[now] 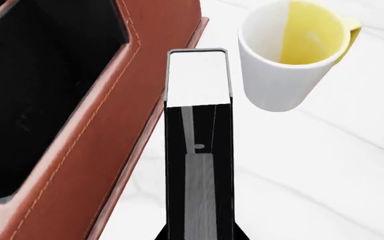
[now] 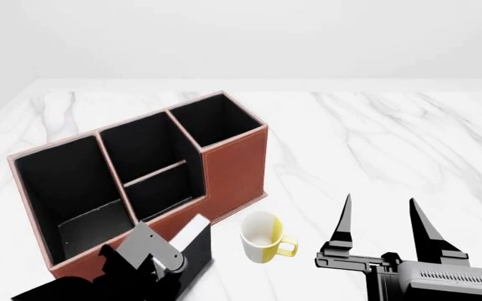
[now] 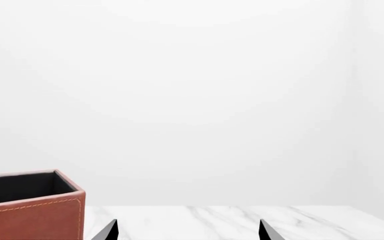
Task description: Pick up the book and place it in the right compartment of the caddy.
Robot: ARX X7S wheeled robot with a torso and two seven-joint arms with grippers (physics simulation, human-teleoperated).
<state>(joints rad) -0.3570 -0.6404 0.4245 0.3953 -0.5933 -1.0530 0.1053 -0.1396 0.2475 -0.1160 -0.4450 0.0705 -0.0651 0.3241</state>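
Note:
The book (image 2: 195, 237), black covers with white page edges, is held upright just in front of the caddy's front wall (image 2: 234, 169). In the left wrist view the book (image 1: 199, 80) fills the middle, between the caddy (image 1: 92, 150) and a mug. My left gripper (image 2: 167, 260) is shut on the book; only its tips show in the left wrist view (image 1: 199, 235). The right compartment (image 2: 216, 119), the tallest end section, is open and black inside. My right gripper (image 2: 379, 219) is open and empty, to the right of the mug; its tips frame the right wrist view (image 3: 186, 232).
A white mug (image 2: 262, 237) with yellow inside stands right next to the book, also in the left wrist view (image 1: 292, 60). The caddy's corner shows in the right wrist view (image 3: 32, 210). The white marble table (image 2: 375, 138) spreads to the right and back.

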